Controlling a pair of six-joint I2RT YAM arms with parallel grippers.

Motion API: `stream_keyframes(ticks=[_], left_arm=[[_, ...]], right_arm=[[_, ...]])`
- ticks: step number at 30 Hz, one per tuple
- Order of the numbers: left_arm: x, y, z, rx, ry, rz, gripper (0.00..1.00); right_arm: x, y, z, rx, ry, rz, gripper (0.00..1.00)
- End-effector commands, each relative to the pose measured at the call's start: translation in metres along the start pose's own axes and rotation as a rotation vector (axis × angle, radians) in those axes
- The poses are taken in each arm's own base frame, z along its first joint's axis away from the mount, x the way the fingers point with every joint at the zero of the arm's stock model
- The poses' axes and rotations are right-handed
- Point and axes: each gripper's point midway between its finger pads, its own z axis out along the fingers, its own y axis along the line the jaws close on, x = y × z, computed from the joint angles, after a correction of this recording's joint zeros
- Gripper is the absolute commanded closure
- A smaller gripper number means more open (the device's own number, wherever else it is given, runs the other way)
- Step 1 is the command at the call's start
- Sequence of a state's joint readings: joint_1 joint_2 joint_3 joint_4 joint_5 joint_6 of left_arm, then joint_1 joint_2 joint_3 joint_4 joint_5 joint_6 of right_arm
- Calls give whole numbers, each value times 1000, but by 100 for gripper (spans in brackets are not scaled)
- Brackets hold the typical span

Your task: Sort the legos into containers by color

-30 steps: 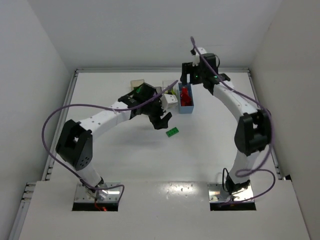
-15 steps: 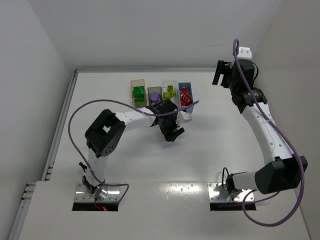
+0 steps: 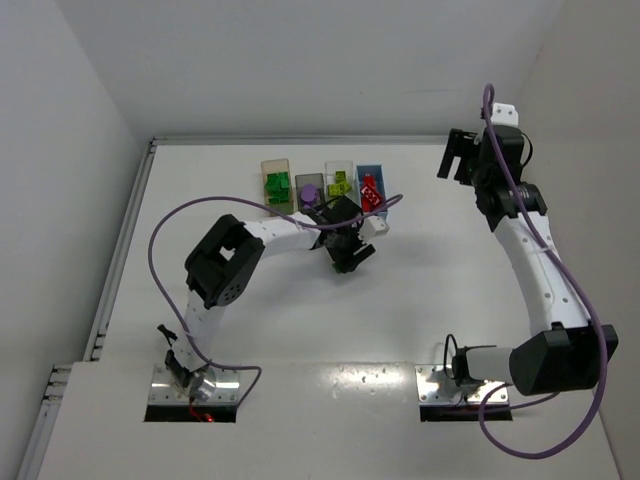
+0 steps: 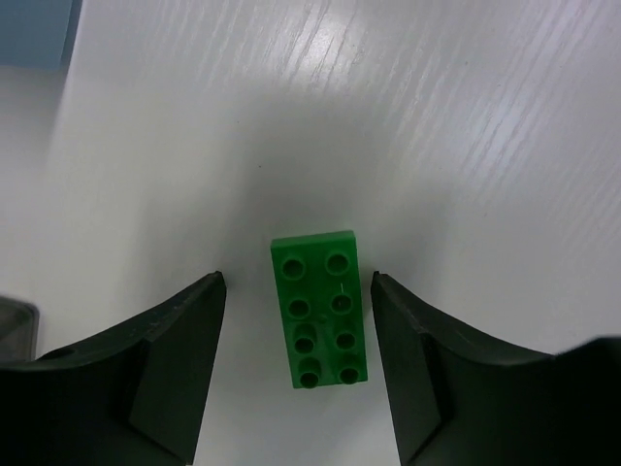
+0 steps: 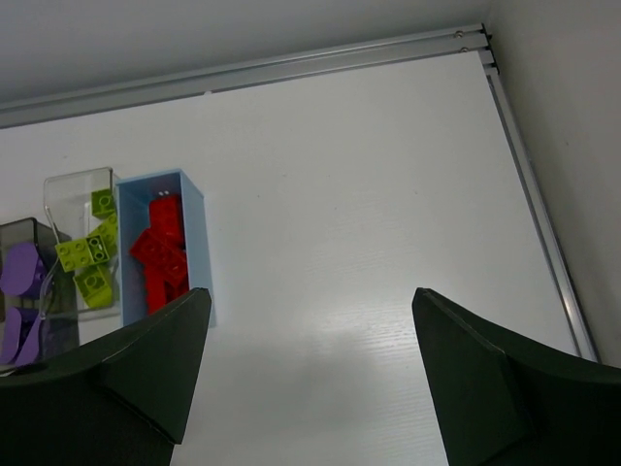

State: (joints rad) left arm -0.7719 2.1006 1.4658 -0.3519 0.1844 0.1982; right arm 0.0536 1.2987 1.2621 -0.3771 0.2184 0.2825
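Straddling the green brick (image 4: 320,309) flat on the tabletop (image 4: 437,116), the left claw (image 4: 299,283) stands apart, seemingly set to pinch its long sides; the right claw (image 5: 310,296), apart and empty, hangs aside for room

This is a robotics lab test cell, not a home or a shop. A bare white tabletop (image 3: 250,320) is boxed in by plain white walls (image 3: 300,70), with a metal rail (image 3: 122,250) along its edge. A left arm (image 3: 262,234) and a right arm (image 3: 540,270), both white and black, are bolted to metal plates (image 3: 195,392) and trail purple cables (image 3: 152,262). The only props are small plastic bins (image 3: 275,163) holding toy bricks (image 3: 277,185).
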Motion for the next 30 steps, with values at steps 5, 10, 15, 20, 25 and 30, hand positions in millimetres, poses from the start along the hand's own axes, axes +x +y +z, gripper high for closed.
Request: stream_keyframes(ticks=[5, 10, 15, 20, 25, 30], left_arm=[[9, -18, 2, 95, 19, 13, 57], [23, -18, -8, 98, 46, 8, 80], [6, -17, -47, 192, -63, -51, 87], [-48, 17, -128, 197, -277, -148, 90], [-62, 85, -185, -44, -370, -252, 90], [-30, 160, -198, -216, -337, -411, 85]], right_arm=[[-7, -5, -7, -14, -11, 10, 17], [2, 3, 1, -54, 22, 6, 18], [23, 16, 13, -136, 84, 17, 18], [42, 37, 29, -252, 145, 44, 18], [48, 64, 48, -353, 178, 61, 18], [44, 84, 67, -419, 191, 102, 18]])
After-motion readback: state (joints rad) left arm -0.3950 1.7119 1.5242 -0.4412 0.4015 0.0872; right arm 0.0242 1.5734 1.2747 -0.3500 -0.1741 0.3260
